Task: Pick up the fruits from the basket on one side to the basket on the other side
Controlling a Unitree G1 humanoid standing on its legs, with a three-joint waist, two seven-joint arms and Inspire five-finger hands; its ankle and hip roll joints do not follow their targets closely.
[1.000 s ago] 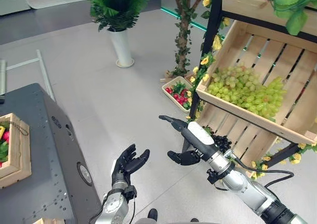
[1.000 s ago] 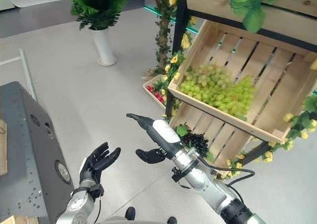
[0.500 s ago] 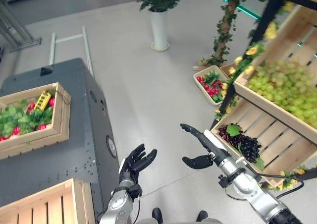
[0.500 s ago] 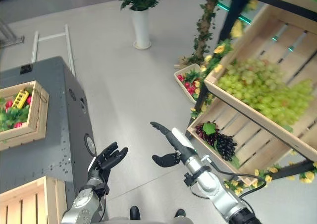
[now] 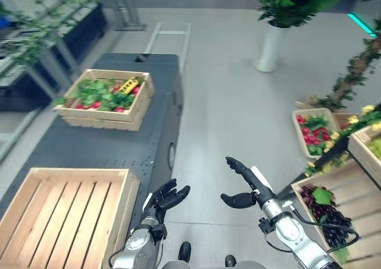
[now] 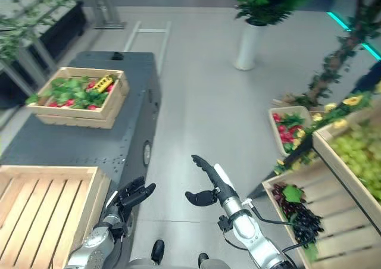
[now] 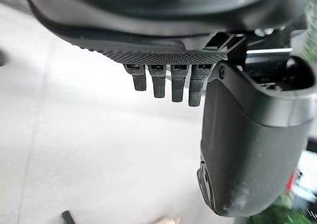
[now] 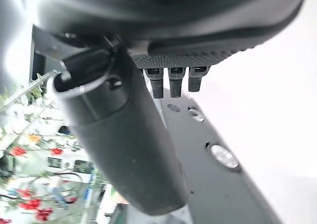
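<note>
Scene is lit brightly & evenly by diffuse light from overhead; shadows are kept soft & faint. A mild sheen is seen on the pale floor (image 5: 226,102), esp. near the white vase (image 5: 269,47). A teal light strip (image 5: 363,24) is seen glowing at upper right. In both wrist views the floor is washed nearly white, while the left hand (image 7: 247,149) & right hand (image 8: 124,144) are left dark, w/ faint highlights on the thumbs.
</note>
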